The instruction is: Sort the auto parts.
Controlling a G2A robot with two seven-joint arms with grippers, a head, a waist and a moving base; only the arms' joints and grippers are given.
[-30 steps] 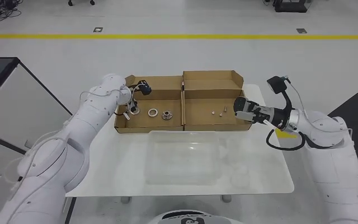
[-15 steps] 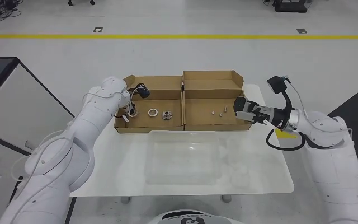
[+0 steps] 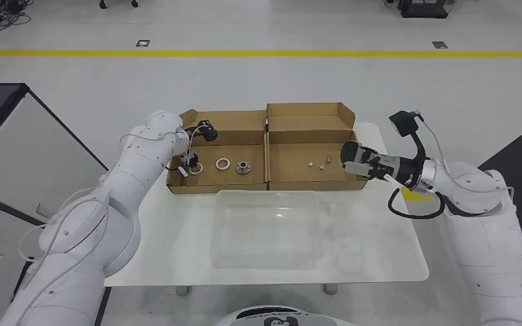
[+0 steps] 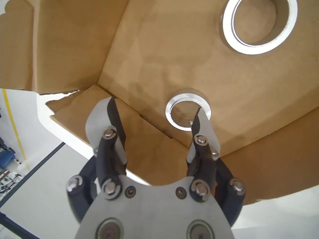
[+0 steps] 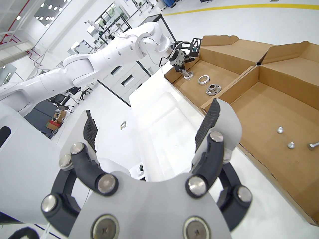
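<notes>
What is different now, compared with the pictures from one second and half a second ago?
The left arm changed its posture slightly, and the left tool edged a little further into the left box, low at the small ring. The left tool opened and let go of the small ring. The right tool, the larger ring, the flanged part and the bolts stayed where they were.

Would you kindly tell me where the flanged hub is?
Top view: the flanged hub lies in the left cardboard box, between the larger ring and the right box.
</notes>
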